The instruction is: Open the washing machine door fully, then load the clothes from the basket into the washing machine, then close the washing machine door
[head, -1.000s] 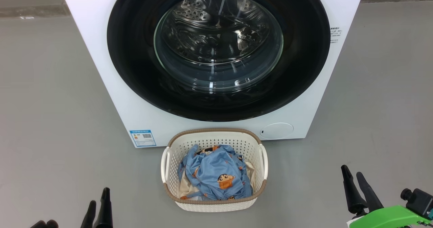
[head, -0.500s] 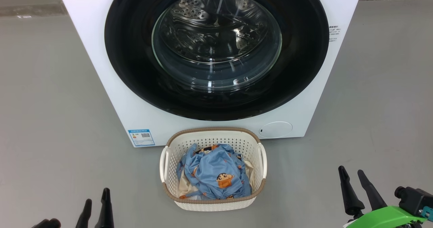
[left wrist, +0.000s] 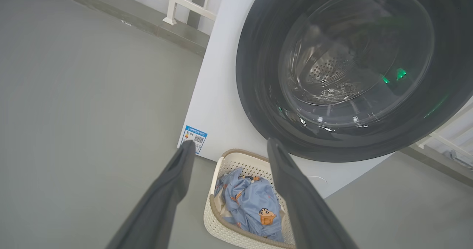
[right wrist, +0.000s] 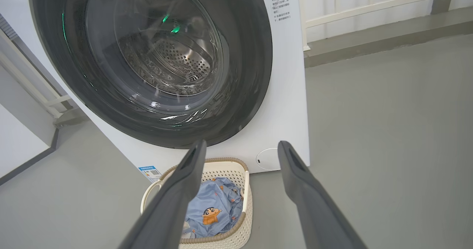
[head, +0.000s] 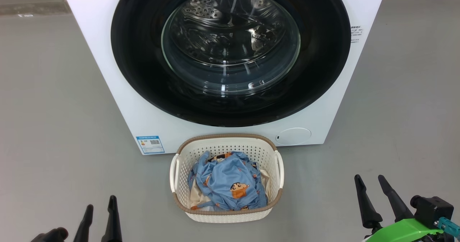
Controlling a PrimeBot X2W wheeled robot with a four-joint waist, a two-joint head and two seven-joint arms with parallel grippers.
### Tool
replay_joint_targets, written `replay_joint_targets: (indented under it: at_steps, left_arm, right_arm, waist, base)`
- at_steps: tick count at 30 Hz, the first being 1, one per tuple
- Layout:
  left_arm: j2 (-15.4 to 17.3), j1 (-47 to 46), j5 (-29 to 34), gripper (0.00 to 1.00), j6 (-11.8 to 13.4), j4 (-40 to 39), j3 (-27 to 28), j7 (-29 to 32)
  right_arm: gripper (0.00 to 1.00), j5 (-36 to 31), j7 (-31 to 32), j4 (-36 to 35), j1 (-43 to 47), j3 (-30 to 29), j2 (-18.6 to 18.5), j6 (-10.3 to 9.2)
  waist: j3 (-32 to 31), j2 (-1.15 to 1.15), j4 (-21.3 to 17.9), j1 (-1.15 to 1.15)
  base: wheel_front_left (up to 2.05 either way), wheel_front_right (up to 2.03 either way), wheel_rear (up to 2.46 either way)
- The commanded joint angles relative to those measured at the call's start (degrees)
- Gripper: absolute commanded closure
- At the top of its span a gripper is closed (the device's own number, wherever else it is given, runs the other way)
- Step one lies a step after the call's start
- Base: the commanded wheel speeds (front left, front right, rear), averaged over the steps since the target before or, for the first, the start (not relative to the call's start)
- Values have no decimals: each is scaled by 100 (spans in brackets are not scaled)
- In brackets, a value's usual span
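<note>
Change since the earlier frame: the right end effector point(head: 368, 176) has drifted slightly toward the centre of the head view, and the left end effector point(head: 101, 201) has risen a little away from the lower edge. The small upward slide of the rest of the scene is camera motion, not movement of the objects. Nothing has been touched.

Machine point(head: 122, 102): white front-loader standing on the grey floor point(head: 54, 109), its front facing the robot.

Door point(head: 143, 73): glossy black ring with a clear glass bowl, lying flush against the front, hence closed. The steel drum shows through the glass. No handle or hinge can be made out, so the opening side cannot be told.

Basket point(head: 226, 137): cream, perforated, on the floor just in front of the machine, below the door's lower edge and between the blue label point(head: 150, 144) and the round flap point(head: 293, 136).

Clothes point(head: 230, 184): blue printed fabric over cream cloth, heaped inside the basket; none is in the drum.

End effectors: both have fingers spread wide and carry nothing. They sit low on either side of the basket, well apart from it and from the door.

Interpretation: the shifts look like early positioning only. The first step, opening the door, is judged not yet begun. Loading and closing remain. The basket lies close under the door and may stand in the way of its swing.
</note>
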Motion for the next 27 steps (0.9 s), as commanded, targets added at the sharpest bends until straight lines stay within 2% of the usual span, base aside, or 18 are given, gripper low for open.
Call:
replay_joint_targets:
  at_steps: [1,27]
  left_arm:
    - [110,-76,241,0,-37,-194,150,-98]
    - [146,-31,1944,0,-45,-428,155,-520]
  right_arm:
    - [0,-252,-93,-198,-13,122,-89,8]
    - [0,-2098,-512,-481,9,286,-166,10]
  waist:
    - [6,0,-4,0]
    - [67,0,-8,0]
  base:
    - [0,0,0]
    - [0,0,0]
